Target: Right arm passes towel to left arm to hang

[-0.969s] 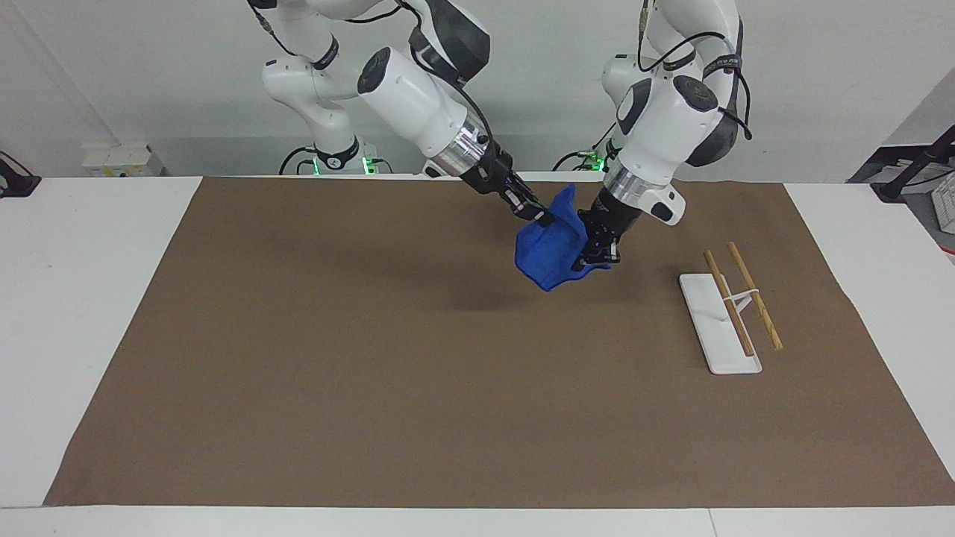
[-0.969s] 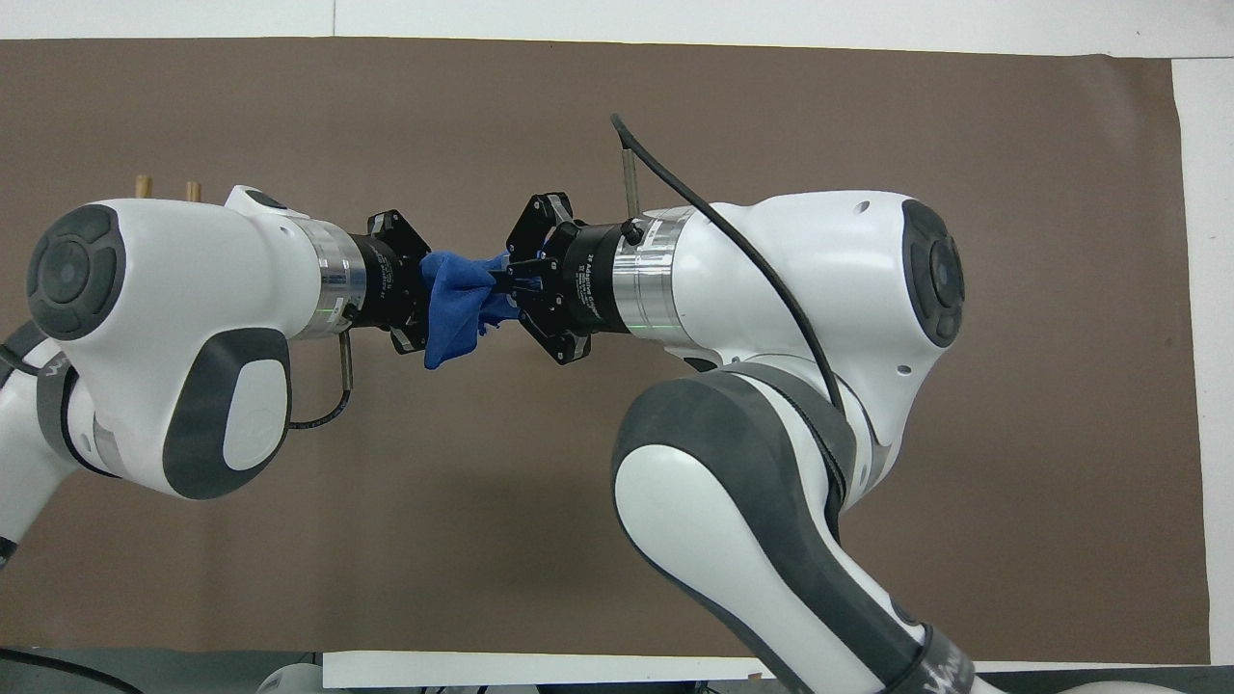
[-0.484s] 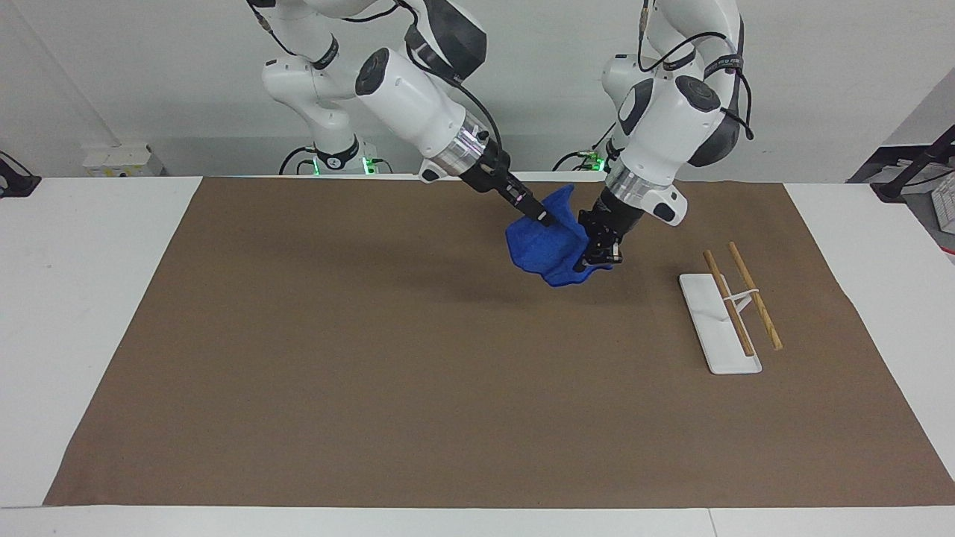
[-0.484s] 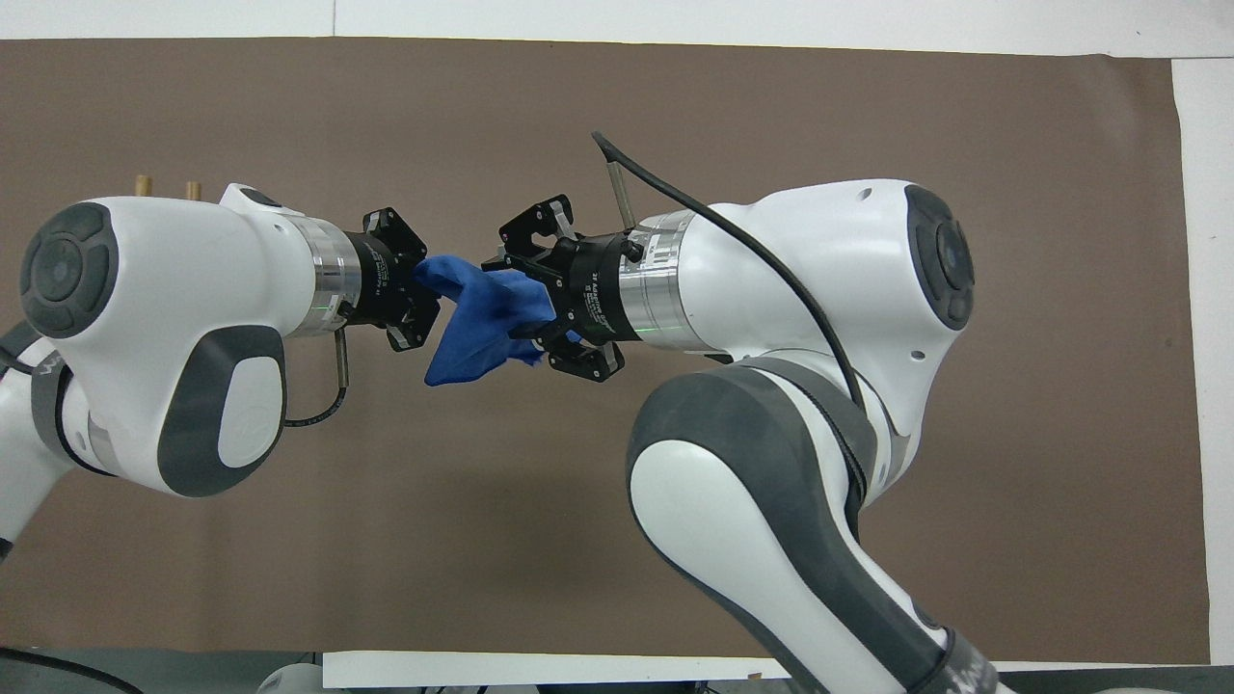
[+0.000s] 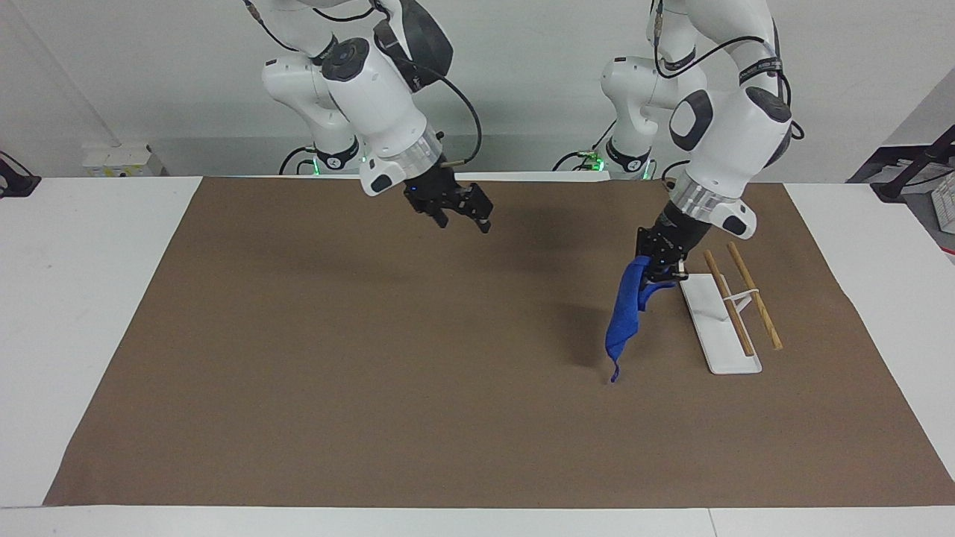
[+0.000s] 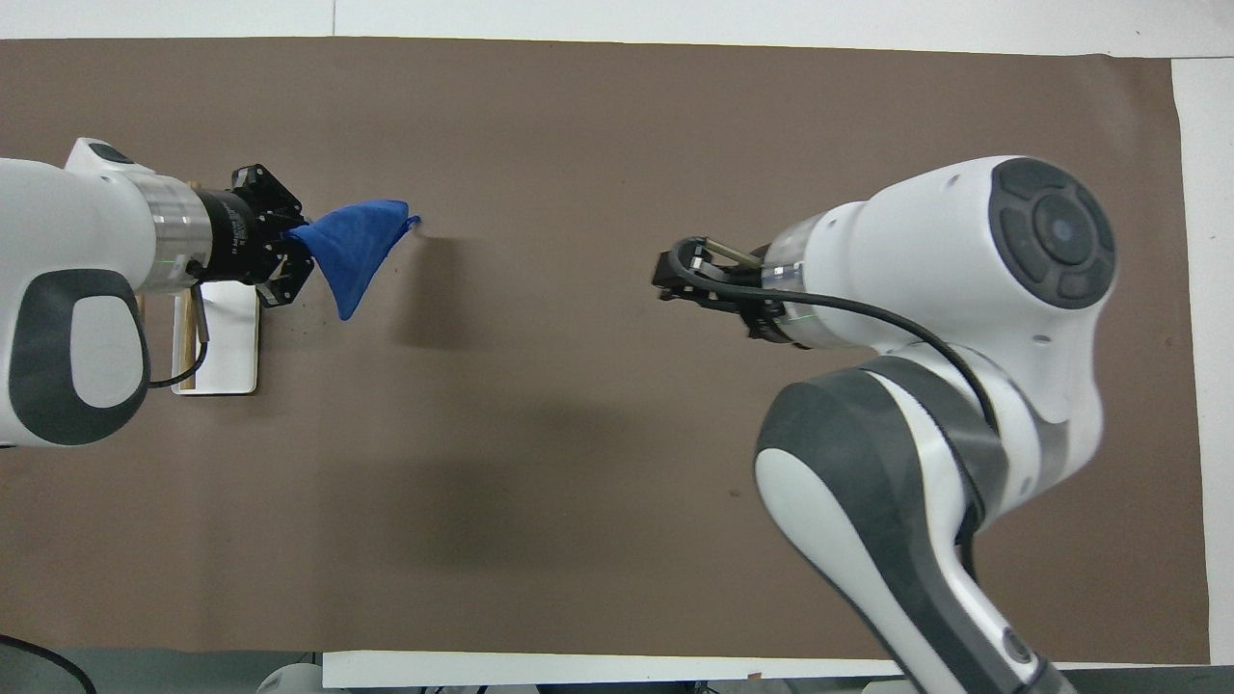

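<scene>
The blue towel [image 5: 627,312] hangs down from my left gripper [image 5: 656,272], which is shut on its upper corner, up in the air over the mat beside the rack. Its loop tail dangles at the bottom. In the overhead view the towel [image 6: 354,249] spreads out from the left gripper [image 6: 289,246]. My right gripper [image 5: 464,216] is open and empty, raised over the middle of the mat; it also shows in the overhead view [image 6: 675,280].
A white-based rack [image 5: 716,324] with two wooden rods [image 5: 753,294] stands on the brown mat [image 5: 373,358] toward the left arm's end, close to the left gripper. It shows partly under the left arm in the overhead view [image 6: 227,342].
The right gripper has let go of the towel and pulled back toward its own end. The left gripper has carried the towel toward the rack, and the towel now hangs straight down.
</scene>
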